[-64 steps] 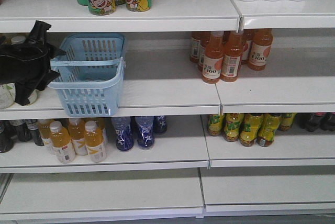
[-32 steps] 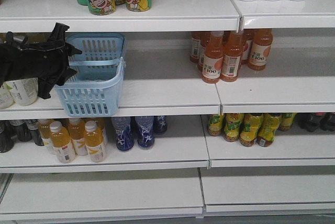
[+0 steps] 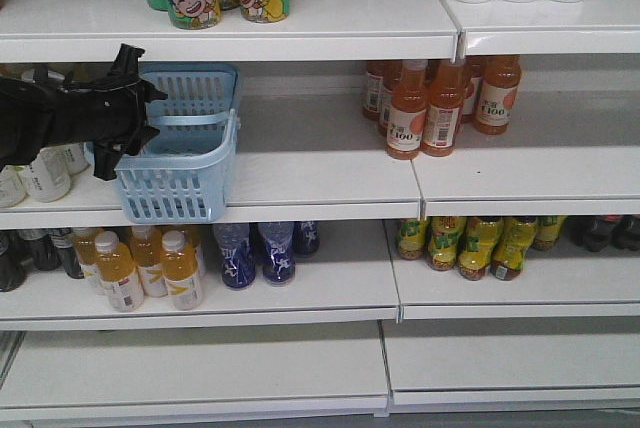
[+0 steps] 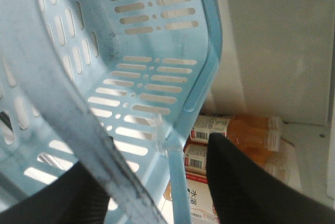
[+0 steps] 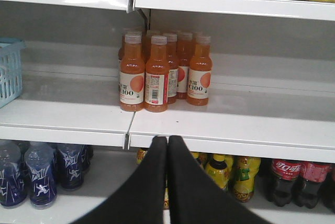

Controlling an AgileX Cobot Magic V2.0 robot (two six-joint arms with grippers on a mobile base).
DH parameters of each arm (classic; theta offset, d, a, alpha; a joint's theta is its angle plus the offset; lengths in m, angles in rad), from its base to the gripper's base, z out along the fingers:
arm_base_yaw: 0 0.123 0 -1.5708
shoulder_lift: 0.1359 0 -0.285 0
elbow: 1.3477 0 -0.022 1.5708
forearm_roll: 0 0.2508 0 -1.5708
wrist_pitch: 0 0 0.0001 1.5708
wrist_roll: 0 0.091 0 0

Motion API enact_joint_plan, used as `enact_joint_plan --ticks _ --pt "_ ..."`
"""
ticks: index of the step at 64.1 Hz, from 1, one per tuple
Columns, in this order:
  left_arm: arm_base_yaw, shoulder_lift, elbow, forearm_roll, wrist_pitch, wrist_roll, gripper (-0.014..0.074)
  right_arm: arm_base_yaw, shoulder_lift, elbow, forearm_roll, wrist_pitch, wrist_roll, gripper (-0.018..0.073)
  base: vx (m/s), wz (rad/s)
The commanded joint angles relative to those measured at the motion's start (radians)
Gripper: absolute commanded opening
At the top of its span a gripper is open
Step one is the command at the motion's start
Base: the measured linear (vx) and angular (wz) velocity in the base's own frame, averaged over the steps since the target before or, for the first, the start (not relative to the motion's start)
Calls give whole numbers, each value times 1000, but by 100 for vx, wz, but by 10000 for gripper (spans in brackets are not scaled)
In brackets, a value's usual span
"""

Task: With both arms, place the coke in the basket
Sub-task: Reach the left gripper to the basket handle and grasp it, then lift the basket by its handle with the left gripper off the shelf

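The basket (image 3: 180, 183) is sitting at the front edge of the middle shelf (image 3: 310, 163), far left; the bottles (image 3: 430, 108) are standing well to its right, farther back.

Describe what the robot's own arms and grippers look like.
The left arm is bulky matte black with angular housings. The left gripper has broad black fingers with a finely textured surface. The right gripper shows two smooth, tapering black fingers with rounded tips. No markings show.
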Motion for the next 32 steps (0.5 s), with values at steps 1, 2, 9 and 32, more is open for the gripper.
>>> enact_joint_plan --ticks 1,2,9,32 --pt "-4 -36 -47 -25 -37 15 328 1 -9 8 -1 -78 -5 -10 0 0" --pt "-4 -35 -48 -25 -37 21 315 1 -9 8 -1 -78 -5 -10 0 0" --pt "-4 -29 -48 -24 -29 104 169 1 -9 8 -1 -78 -5 -10 0 0" --pt "-3 -29 -48 -29 95 426 -8 1 -9 8 -1 -78 -5 -10 0 0"
